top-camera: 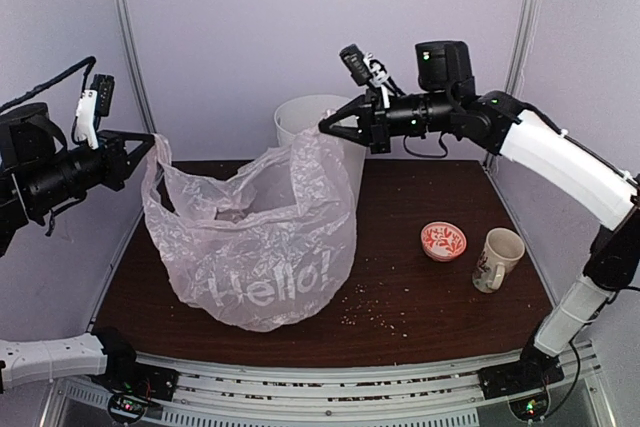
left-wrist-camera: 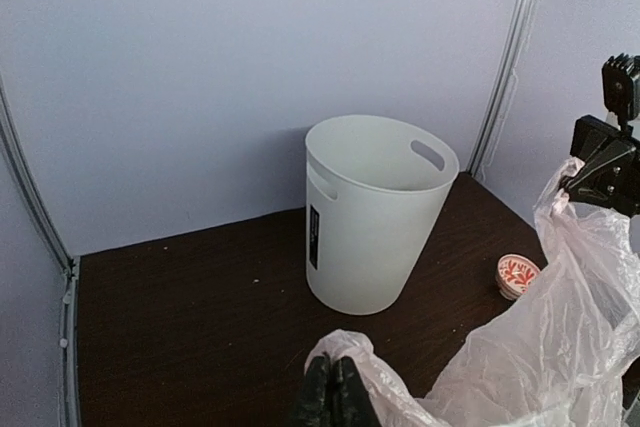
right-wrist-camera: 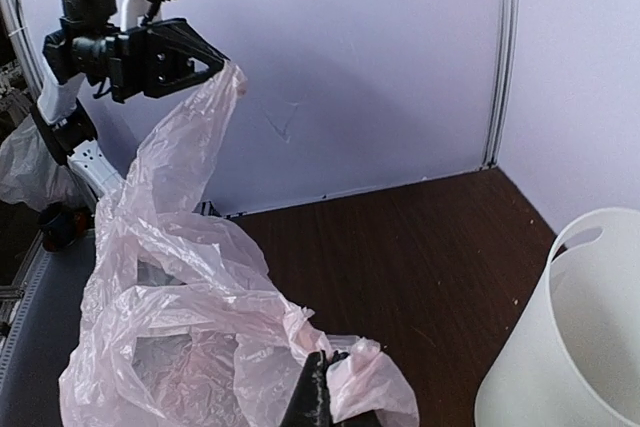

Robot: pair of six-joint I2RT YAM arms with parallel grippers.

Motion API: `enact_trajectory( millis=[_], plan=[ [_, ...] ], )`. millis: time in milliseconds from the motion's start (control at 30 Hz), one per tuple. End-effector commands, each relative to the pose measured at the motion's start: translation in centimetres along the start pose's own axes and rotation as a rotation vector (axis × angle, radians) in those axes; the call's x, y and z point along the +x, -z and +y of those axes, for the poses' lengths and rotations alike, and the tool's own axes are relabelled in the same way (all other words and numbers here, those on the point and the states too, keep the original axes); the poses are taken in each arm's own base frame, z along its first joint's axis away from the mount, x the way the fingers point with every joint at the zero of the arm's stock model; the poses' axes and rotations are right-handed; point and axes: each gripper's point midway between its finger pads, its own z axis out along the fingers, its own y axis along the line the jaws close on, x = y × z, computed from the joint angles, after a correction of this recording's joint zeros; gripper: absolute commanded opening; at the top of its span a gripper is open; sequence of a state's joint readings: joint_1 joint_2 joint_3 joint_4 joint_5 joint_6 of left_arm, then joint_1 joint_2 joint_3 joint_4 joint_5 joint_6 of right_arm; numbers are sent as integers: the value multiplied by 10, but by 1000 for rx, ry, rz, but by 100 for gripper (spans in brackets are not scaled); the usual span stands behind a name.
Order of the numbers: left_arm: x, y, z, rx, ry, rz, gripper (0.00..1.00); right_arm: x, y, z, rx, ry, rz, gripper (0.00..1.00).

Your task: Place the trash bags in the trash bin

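The pale-pink trash bag (top-camera: 262, 247) with white "Hello!" lettering hangs stretched between both grippers, its bottom above the dark table. My left gripper (top-camera: 152, 139) is shut on the bag's left handle; in the left wrist view its gripper (left-wrist-camera: 334, 387) pinches the plastic (left-wrist-camera: 560, 327). My right gripper (top-camera: 325, 127) is shut on the bag's right top edge, just in front of the white trash bin (top-camera: 312, 125), which stands upright behind the bag. In the right wrist view the gripper (right-wrist-camera: 322, 387) pinches the bag (right-wrist-camera: 190, 297); the bin (right-wrist-camera: 580, 337) is at lower right. The bin also shows in the left wrist view (left-wrist-camera: 375, 212).
A small red-patterned bowl (top-camera: 443, 241) and a floral mug (top-camera: 497, 259) stand on the table's right side. Crumbs lie scattered near the front edge (top-camera: 380, 317). Pale walls enclose the back and sides.
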State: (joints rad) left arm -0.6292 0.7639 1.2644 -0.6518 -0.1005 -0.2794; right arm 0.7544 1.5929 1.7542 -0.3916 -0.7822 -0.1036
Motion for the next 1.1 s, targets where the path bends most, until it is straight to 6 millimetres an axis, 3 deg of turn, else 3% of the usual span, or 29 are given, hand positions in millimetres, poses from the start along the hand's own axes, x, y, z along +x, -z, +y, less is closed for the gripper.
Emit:
enact_trajectory(
  millis=[0, 100, 200, 267, 333, 467, 567, 633, 700, 733, 800, 833, 867, 933, 967, 1000, 1033, 1067],
  plan=[
    [18, -11, 29, -169, -6, 46, 0, 29, -32, -25, 11, -136, 50, 0],
    [30, -28, 49, -297, -24, 86, 0, 46, -56, -53, 66, -172, 95, 0],
    [23, -47, 67, -426, -94, 79, 0, 30, -70, -92, 162, -141, 83, 0],
    [-3, -54, 72, -483, -163, 44, 0, 6, -69, -122, 270, -97, 44, 0],
    [-43, -50, 76, -541, -197, -15, 0, -29, -54, -133, 351, -5, -44, 0],
    [-141, -8, 49, -422, -181, -267, 0, -110, -17, -107, 345, 173, -208, 0],
    [-196, 35, 14, -226, -182, -442, 0, -159, 12, -62, 260, 299, -306, 0],
    [-214, 57, -16, -61, -238, -524, 0, -172, 21, -28, 201, 389, -310, 0],
    [-213, 70, -36, 54, -291, -567, 0, -172, 23, 2, 138, 449, -288, 0],
    [-204, 68, -39, 77, -299, -568, 0, -166, 20, 10, 112, 456, -269, 0],
    [-163, 46, -32, 63, -282, -507, 0, -137, -1, 8, 78, 416, -189, 0],
    [-133, 25, -20, 19, -251, -443, 0, -114, -16, -3, 84, 377, -131, 0],
    [-100, 5, 6, -106, -185, -372, 0, -86, -32, -18, 115, 331, -67, 0],
    [6, -39, 48, -286, -34, -176, 0, -15, -61, -59, 227, 216, 62, 0],
    [54, -53, 56, -309, -11, -92, 0, 18, -70, -73, 271, 190, 122, 0],
    [95, -63, 56, -286, 1, -18, 0, 65, -81, -77, 264, 170, 221, 0],
    [123, -67, 51, -244, 24, 30, 0, 102, -87, -74, 232, 158, 305, 0],
    [136, -67, 40, -171, 43, 54, 0, 131, -90, -62, 177, 157, 382, 0]
  ],
)
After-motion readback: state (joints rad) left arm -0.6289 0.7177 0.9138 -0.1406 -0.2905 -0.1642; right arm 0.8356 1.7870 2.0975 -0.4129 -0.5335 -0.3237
